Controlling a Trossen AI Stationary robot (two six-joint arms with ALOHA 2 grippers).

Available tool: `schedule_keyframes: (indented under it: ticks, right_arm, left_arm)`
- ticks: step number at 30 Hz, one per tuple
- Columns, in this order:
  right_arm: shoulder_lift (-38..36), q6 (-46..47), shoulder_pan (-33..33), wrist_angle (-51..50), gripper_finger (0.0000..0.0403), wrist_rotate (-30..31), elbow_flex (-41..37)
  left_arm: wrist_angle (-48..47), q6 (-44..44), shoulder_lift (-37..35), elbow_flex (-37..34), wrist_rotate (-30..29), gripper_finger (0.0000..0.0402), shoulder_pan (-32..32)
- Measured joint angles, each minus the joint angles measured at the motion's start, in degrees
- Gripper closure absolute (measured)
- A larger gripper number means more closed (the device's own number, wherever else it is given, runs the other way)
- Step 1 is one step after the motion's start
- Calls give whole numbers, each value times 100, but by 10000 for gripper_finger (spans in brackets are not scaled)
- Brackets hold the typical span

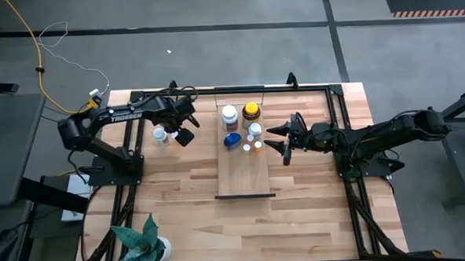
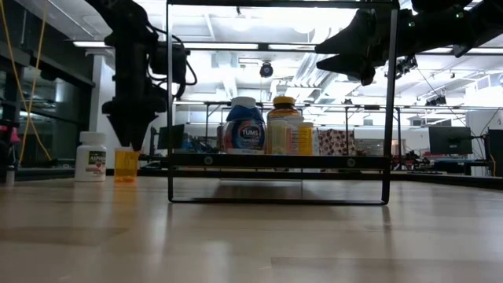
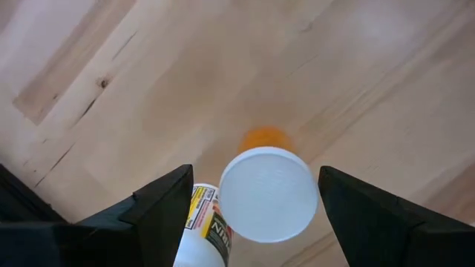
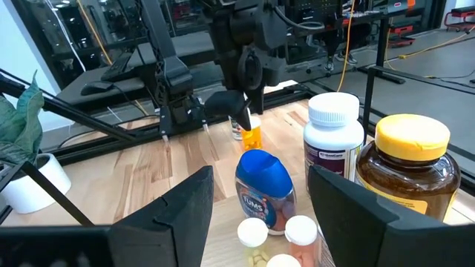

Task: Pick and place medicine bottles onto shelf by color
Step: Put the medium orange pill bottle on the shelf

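Note:
A tiny orange bottle with a white cap (image 3: 267, 194) stands upright on the table left of the shelf, and a white bottle (image 3: 204, 231) stands close beside it. My left gripper (image 3: 263, 216) is open and points down, one finger on each side of the orange bottle's cap (image 2: 126, 165), with gaps showing. The shelf (image 1: 244, 173) carries a white bottle (image 1: 229, 115), an amber yellow-capped one (image 1: 251, 111), a blue-capped one (image 1: 232, 140) and several tiny ones (image 1: 253, 144). My right gripper (image 1: 274, 140) is open and empty, raised just right of the shelf.
A black rod frame (image 2: 168, 102) stands around the shelf area. A potted plant (image 1: 143, 244) sits at the table's near left corner. Bare table lies on the near side of the shelf (image 1: 244, 224).

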Motion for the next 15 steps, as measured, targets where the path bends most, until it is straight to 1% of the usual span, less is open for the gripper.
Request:
schedule_keyframes:
  ticks: [9,15]
  right_arm:
    - [0,0,2,0,192,0,0]
    - [0,0,1,-2,192,-2,0]
  left_arm:
    - [-109,-37,312,0,-4,122,-7]
    - [-16,0,518,0,-59,122,-4]
